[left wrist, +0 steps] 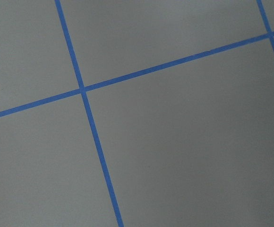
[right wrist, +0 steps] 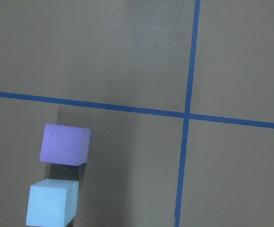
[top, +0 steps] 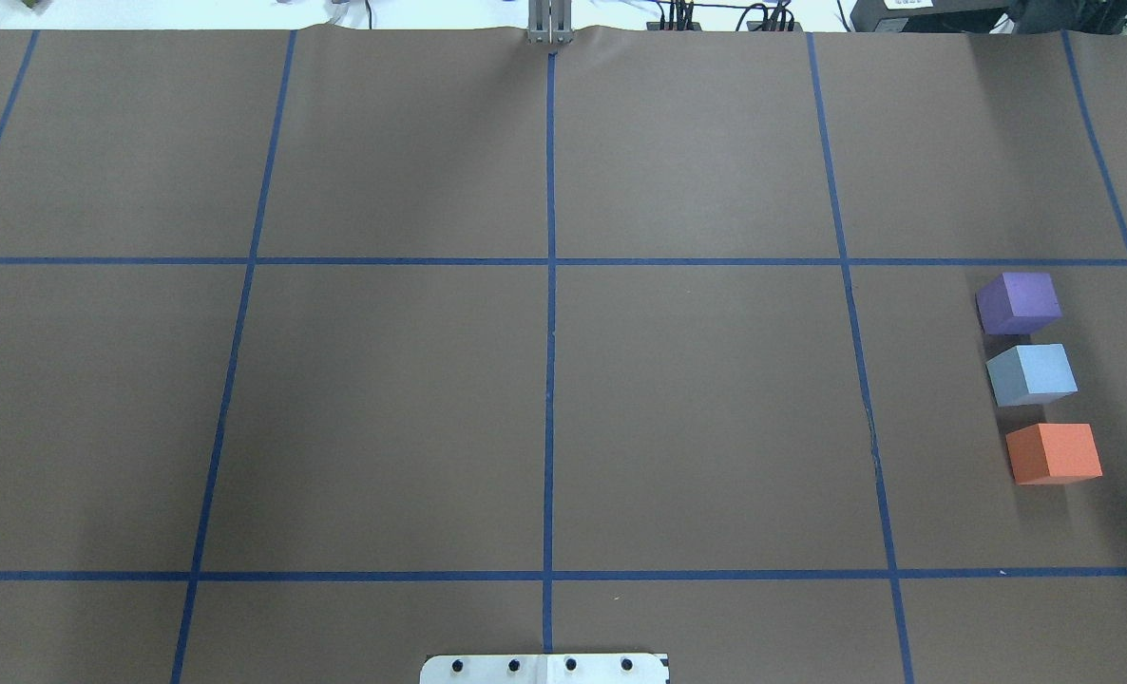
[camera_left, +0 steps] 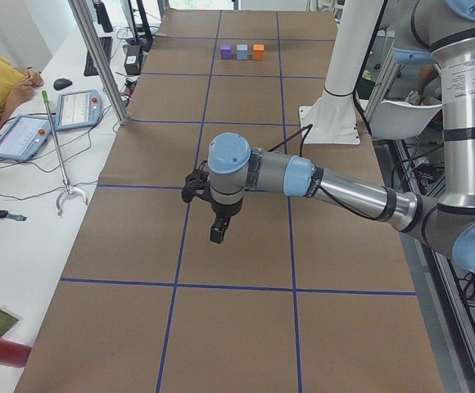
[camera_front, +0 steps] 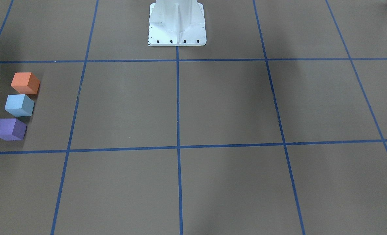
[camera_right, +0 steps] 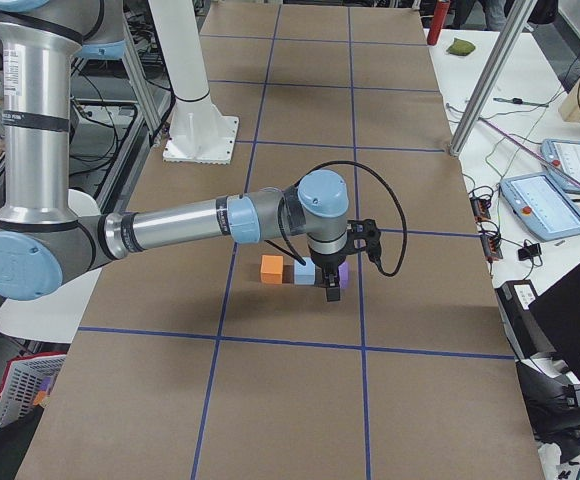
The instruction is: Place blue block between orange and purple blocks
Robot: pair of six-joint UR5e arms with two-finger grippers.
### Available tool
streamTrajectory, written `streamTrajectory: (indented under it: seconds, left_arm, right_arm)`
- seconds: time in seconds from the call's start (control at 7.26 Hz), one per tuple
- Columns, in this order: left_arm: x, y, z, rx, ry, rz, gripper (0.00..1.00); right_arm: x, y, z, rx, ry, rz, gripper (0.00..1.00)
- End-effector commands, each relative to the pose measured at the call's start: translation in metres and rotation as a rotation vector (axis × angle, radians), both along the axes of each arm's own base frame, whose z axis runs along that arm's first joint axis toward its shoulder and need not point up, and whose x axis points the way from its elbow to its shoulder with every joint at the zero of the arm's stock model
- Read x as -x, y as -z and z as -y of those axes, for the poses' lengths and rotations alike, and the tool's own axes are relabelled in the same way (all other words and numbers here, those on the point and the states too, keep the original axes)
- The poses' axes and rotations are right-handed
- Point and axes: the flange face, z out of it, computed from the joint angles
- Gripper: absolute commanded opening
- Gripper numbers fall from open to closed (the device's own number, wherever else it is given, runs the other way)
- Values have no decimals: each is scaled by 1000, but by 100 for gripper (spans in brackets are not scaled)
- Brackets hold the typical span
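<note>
Blue block (top: 1031, 374) between orange block (top: 1053, 453), purple block (top: 1018, 302); right gripper (camera_right: 330, 288) apart

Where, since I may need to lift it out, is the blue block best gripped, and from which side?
Come straight down from above and close on the two free side faces of the blue block, those facing the robot's left and right. The orange block and purple block sit close on its other two sides, leaving only narrow gaps.

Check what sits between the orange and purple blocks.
The blue block sits in line between the orange block and the purple block, touching neither. The overhead exterior view shows it most clearly.
</note>
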Motion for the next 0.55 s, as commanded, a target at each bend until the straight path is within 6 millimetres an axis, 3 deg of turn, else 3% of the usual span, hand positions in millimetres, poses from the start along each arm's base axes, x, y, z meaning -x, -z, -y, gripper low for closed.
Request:
streamTrajectory:
  seconds: [0.0, 0.41]
  left_arm:
    - [0, 3, 0, -6, 1, -4, 100]
    - [1, 6, 1, -12, 3, 0, 100]
  right_arm:
    - [0, 8, -2, -16, 0, 2, 100]
    - [0, 13, -3, -26, -2, 2, 100]
